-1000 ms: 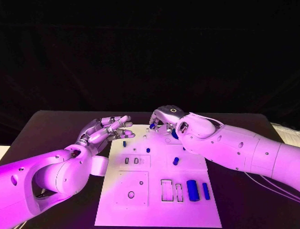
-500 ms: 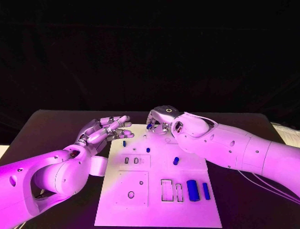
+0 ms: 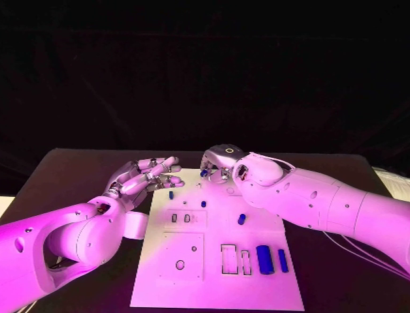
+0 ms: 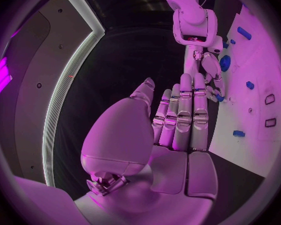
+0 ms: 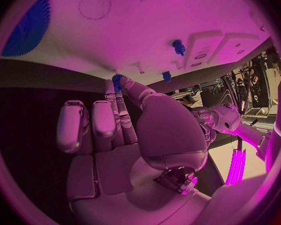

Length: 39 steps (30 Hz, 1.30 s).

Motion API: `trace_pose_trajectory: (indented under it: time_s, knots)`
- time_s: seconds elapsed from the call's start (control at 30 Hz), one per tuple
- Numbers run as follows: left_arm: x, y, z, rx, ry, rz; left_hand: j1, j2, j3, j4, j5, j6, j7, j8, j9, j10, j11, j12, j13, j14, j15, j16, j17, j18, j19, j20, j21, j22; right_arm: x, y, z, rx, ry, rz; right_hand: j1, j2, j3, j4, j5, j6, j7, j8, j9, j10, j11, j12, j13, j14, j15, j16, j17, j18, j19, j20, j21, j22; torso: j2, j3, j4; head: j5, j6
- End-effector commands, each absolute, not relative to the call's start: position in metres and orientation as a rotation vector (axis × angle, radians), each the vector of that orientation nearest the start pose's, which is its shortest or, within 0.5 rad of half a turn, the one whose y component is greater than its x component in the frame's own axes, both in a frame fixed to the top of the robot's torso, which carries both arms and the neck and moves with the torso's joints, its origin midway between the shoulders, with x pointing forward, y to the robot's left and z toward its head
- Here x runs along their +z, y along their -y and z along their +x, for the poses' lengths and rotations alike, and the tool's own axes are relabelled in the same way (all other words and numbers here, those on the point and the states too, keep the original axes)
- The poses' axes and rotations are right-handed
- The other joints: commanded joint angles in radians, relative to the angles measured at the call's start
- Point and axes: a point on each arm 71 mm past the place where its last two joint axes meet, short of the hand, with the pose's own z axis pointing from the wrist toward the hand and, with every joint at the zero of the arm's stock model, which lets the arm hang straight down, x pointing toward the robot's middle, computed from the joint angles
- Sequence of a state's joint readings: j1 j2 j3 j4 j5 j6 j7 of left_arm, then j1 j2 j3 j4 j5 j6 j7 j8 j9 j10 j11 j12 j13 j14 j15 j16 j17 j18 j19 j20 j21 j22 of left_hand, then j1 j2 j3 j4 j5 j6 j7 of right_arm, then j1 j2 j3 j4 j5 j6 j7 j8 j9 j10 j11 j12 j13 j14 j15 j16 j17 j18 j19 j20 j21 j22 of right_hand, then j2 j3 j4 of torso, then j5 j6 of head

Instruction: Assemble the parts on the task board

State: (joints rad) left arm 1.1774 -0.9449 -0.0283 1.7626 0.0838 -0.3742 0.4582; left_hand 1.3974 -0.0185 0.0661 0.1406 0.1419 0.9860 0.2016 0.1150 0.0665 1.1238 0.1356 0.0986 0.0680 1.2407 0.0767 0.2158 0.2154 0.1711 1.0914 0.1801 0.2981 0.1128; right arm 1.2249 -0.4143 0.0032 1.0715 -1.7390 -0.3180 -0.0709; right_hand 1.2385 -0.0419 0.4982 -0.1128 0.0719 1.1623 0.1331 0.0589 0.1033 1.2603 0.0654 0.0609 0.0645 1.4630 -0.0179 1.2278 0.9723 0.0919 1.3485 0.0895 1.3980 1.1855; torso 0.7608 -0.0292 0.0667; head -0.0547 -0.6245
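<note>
Board: white plate (image 3: pixel 219 280) laid in the middle of the black table (image 3: pixel 73 171), long side running away from the robot.
Parts: a wide blue bar (image 3: pixel 264 259) and a thin bar (image 3: pixel 282 261) are laid side by side near the board's near right corner; a short peg (image 3: pixel 241 219) is seen mid-board, smaller pegs (image 3: pixel 203 204) and (image 3: pixel 171 195) farther up; a toothed blue gear (image 5: pixel 25 27) is seen at the board's edge in the right wrist view.
Right hand: (image 3: pixel 221 166) held over the board's far end, a small blue piece (image 5: pixel 117 80) pinched at the fingertips.
Left hand: (image 3: pixel 149 175) held just beside the board's far left corner, fingers (image 4: pixel 185 110) straight and nothing gripped.
</note>
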Motion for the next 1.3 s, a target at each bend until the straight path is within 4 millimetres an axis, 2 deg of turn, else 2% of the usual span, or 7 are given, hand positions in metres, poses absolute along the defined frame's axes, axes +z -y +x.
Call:
trace_pose_trajectory:
  time_s: [0.03, 0.33, 0.8, 1.1, 1.2, 1.27, 1.3]
  knots:
    - [-0.162, -0.192, 0.441, -1.695, -1.374, -1.178, -0.001, -0.003, -0.002, -0.006, -0.007, -0.002, 0.005, -0.004, -0.001, -0.002, 0.006, -0.003, -0.001, -0.002, 0.002, -0.005, 0.001, 0.011, 0.001, 0.004, -0.004, -0.001, -0.18, 0.096, 0.558, 0.489, -1.52, -0.44, 0.0, -0.015, 0.0, 0.008, -0.005, 0.001, -0.001, 0.004, 0.0, -0.007, 0.002, 0.0, -0.001, 0.025, 0.003, -0.002, -0.003, -0.011, 0.001, 0.003, 0.003, -0.002, 0.001, -0.0002, 0.0002, -0.001, 0.001]
    - [-0.162, -0.192, 0.442, -1.694, -1.374, -1.179, -0.001, -0.003, -0.002, -0.006, -0.007, -0.002, 0.005, -0.004, -0.001, -0.002, 0.006, -0.003, -0.001, -0.002, 0.002, -0.005, 0.001, 0.011, 0.001, 0.004, -0.004, -0.001, -0.18, 0.095, 0.56, 0.497, -1.51, -0.426, -0.042, -0.102, -0.067, 0.05, -0.023, -0.121, 0.035, 0.002, -0.03, -0.149, 0.04, -0.002, -0.004, -0.003, 0.036, -0.065, -0.101, 0.004, -0.053, 0.023, -0.037, -0.078, 0.001, -0.0003, 0.0005, 0.001, 0.001]
    - [-0.162, -0.193, 0.442, -1.69, -1.375, -1.181, -0.001, -0.003, -0.002, -0.006, -0.007, -0.002, 0.005, -0.004, -0.001, -0.002, 0.006, -0.003, -0.001, -0.002, 0.002, -0.005, 0.001, 0.011, 0.001, 0.004, -0.004, -0.001, -0.176, 0.105, 0.556, 0.514, -1.477, -0.398, -0.005, -0.084, -0.108, 0.071, -0.02, -0.125, 0.038, 0.005, -0.033, -0.147, 0.041, 0.008, 0.001, 0.0, 0.038, -0.064, -0.103, 0.004, -0.052, 0.031, -0.038, -0.075, 0.001, 0.001, -0.0021, 0.0, 0.003]
    - [-0.162, -0.196, 0.442, -1.684, -1.375, -1.184, -0.001, -0.003, -0.002, -0.007, -0.007, -0.002, 0.005, -0.005, -0.001, -0.002, 0.006, -0.004, -0.001, -0.003, 0.002, -0.006, 0.002, 0.011, 0.0, 0.004, -0.005, -0.002, -0.156, 0.162, 0.545, 0.529, -1.564, -0.169, 0.032, -0.091, -0.109, 0.075, 0.007, -0.123, 0.005, 0.003, -0.035, 0.146, -0.021, 0.147, 0.078, 0.018, -0.01, -0.019, -0.04, -0.007, -0.009, 0.0, -0.004, -0.012, -0.003, 0.0001, -0.0183, 0.005, 0.01]
    - [-0.162, -0.197, 0.442, -1.683, -1.374, -1.184, -0.001, -0.003, -0.002, -0.007, -0.007, -0.002, 0.005, -0.005, -0.001, -0.002, 0.006, -0.005, -0.001, -0.003, 0.002, -0.007, 0.002, 0.011, 0.0, 0.004, -0.005, -0.002, -0.152, 0.184, 0.542, 0.52, -1.639, -0.081, 0.022, -0.122, -0.154, 0.088, 0.017, -0.146, -0.011, 0.005, -0.036, 0.221, -0.037, 0.24, 0.167, 0.045, -0.028, 0.07, 0.099, -0.021, 0.031, -0.022, 0.027, 0.05, -0.004, 0.0012, -0.0236, 0.006, 0.012]
    - [-0.162, -0.198, 0.442, -1.682, -1.373, -1.184, -0.001, -0.003, -0.002, -0.007, -0.007, -0.002, 0.005, -0.005, -0.001, -0.002, 0.006, -0.005, -0.001, -0.003, 0.002, -0.007, 0.002, 0.011, 0.0, 0.004, -0.005, -0.002, -0.152, 0.195, 0.541, 0.51, -1.679, -0.044, 0.013, -0.133, -0.194, 0.101, 0.048, -0.157, -0.013, 0.006, -0.035, 0.244, -0.039, 0.525, 0.467, 0.057, -0.029, 0.127, 0.192, -0.028, 0.051, -0.027, 0.044, 0.085, -0.005, 0.0021, -0.0267, 0.006, 0.013]
    - [-0.162, -0.198, 0.443, -1.682, -1.372, -1.184, -0.001, -0.003, -0.002, -0.007, -0.007, -0.002, 0.005, -0.005, -0.001, -0.002, 0.006, -0.005, -0.001, -0.003, 0.002, -0.007, 0.002, 0.011, 0.0, 0.004, -0.005, -0.002, -0.152, 0.2, 0.54, 0.504, -1.695, -0.031, 0.077, -0.104, -0.293, 0.121, 0.093, -0.168, -0.019, 0.021, -0.027, 0.114, -0.04, 0.782, 0.785, 0.055, -0.034, 0.182, 0.263, -0.034, 0.065, -0.025, 0.063, 0.111, -0.005, 0.0024, -0.0274, 0.007, 0.013]
